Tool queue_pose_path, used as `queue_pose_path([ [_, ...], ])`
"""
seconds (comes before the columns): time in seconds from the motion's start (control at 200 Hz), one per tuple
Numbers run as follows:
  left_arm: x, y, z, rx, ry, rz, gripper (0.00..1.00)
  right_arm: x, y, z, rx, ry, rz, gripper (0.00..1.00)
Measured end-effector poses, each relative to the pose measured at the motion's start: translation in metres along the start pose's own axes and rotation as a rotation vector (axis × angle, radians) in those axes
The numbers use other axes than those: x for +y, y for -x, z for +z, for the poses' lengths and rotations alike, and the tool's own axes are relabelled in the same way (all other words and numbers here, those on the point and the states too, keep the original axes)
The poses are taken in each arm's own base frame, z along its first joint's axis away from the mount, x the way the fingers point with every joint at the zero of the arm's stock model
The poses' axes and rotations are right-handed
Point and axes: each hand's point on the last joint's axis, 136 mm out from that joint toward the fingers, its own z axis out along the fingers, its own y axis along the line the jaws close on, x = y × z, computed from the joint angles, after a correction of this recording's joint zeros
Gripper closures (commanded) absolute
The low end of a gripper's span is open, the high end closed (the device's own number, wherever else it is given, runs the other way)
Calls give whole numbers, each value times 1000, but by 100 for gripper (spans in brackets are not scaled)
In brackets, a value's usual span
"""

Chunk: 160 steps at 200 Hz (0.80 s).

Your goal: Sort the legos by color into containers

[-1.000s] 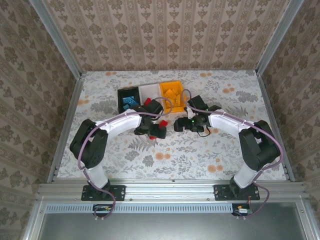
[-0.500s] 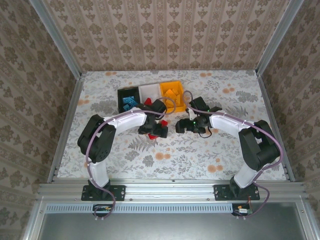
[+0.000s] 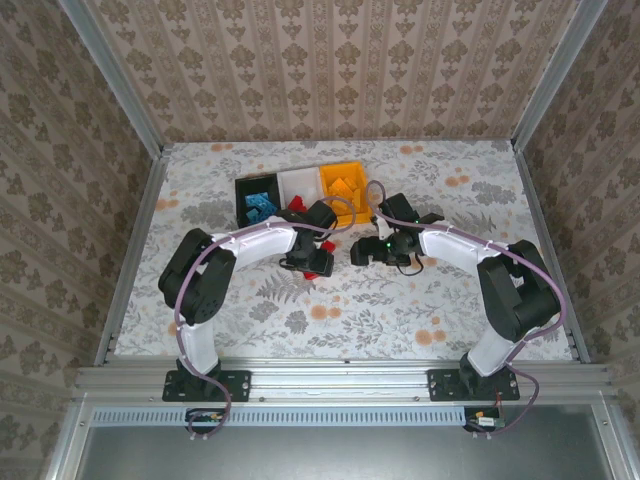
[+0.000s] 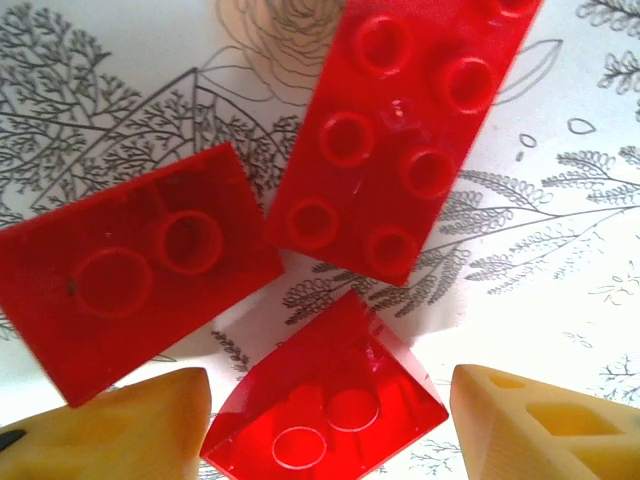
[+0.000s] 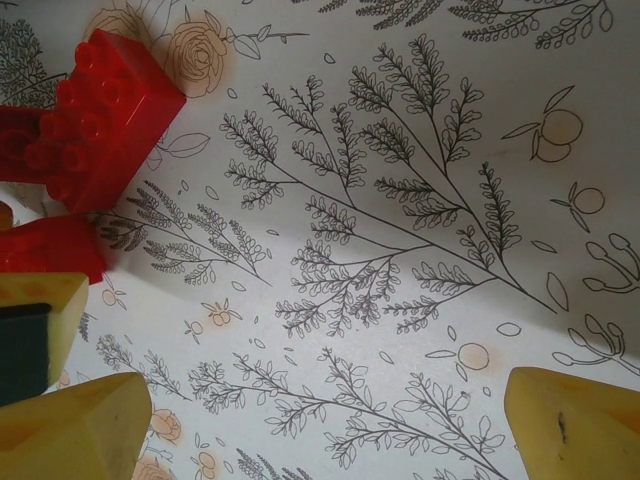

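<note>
The left gripper (image 4: 330, 440) stands part-way closed around a small red brick (image 4: 325, 400), its two pale yellow fingertips (image 4: 130, 425) set one at each side, each meeting a corner of the brick. The brick sits tilted between them, two studs facing the left wrist camera. Just beyond it on the flower-printed table (image 3: 400, 310) lie two more red legos: a long red brick (image 4: 405, 130), studs up with two rows of round studs showing, and a flat-faced red brick (image 4: 130, 270) with two rings on its upper side. The three lie close together, the long brick's near corner just beside the small one. From above, this red cluster lies near the table's middle, just in front of the containers, with the left arm curving in from the left. The right gripper (image 5: 320, 430) is spread wide with nothing between its fingers but bare patterned cloth; the red bricks lie off to its left, apart from it. At the far side of the table the three joined bins stand in a row: the black bin (image 3: 243, 200) holds blue bricks, the white bin (image 3: 298, 180) has a red piece at its near edge, and the orange bin (image 3: 352, 170) holds orange bricks.
</note>
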Motion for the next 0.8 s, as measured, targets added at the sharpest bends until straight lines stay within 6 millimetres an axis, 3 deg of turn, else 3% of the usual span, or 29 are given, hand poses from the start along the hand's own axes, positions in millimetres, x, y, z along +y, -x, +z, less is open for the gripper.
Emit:
queue_pose_path([
  [0.38, 1, -8, -4, -8, -5, 7, 42, 3, 0, -4, -6, 12, 1, 7],
  [0.8, 6, -1, -40, -76, -18, -7, 43, 2, -4, -8, -11, 14, 4, 7],
])
